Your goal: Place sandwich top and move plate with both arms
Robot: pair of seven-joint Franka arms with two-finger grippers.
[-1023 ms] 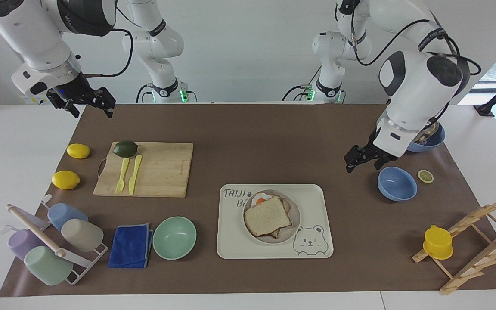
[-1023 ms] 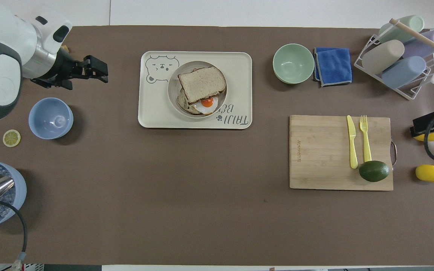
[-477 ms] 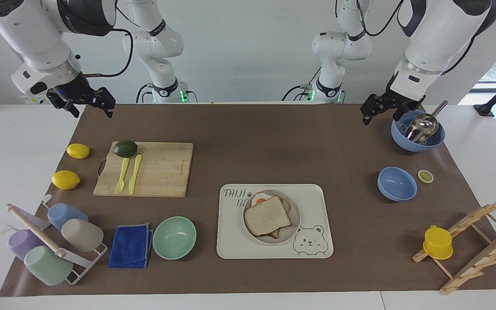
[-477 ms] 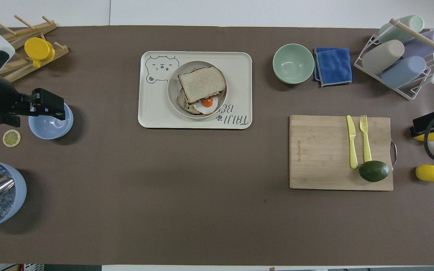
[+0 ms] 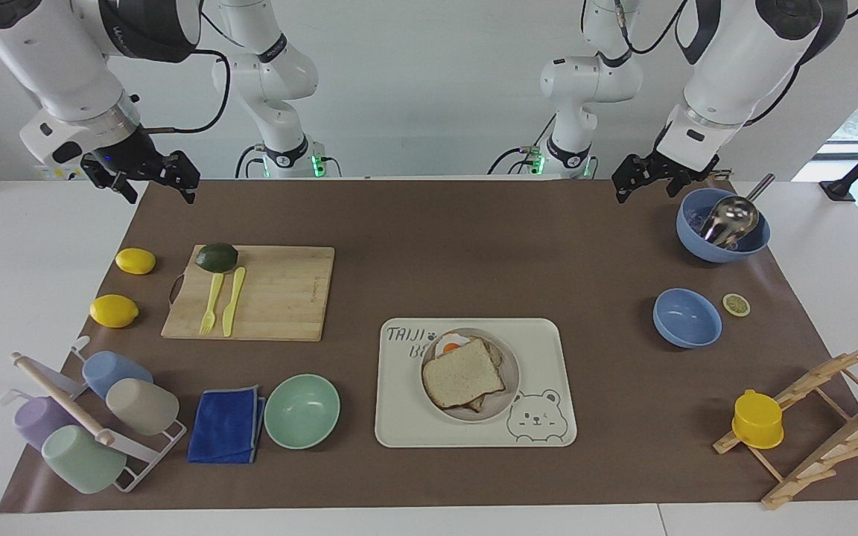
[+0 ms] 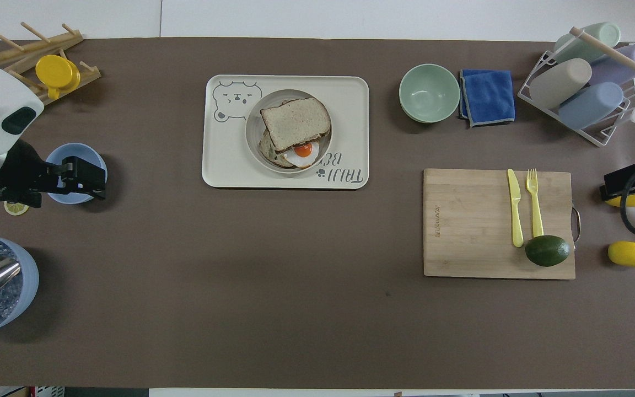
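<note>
The sandwich top (image 5: 463, 372) is lying on the stack on the plate (image 5: 509, 381), a squarish speckled slice with a brown crust, and the plate sits on the cream tray (image 5: 548, 350) with the bear drawing. From overhead you get a clear look at the fried egg (image 6: 302, 153) poking out from under the slice on the side nearer the robots; the facing view only shows a sliver of it.

The left gripper (image 5: 643, 177) is up in the air over the brown mat at the left arm's end, beside the blue bowl with the metal scoop (image 5: 723, 225), jaws apart and empty. The overhead view makes it look parked right on the smaller blue bowl (image 6: 76, 172) (it isn't, the facing view shows it well above the table). The right gripper (image 5: 147, 176) waits over the mat's corner near the robots, also open with nothing in it. Overhead only shows it at the frame's edge, above a lemon (image 6: 625, 199).

The round plate is matte beige-grey with a shallow rim.
</note>
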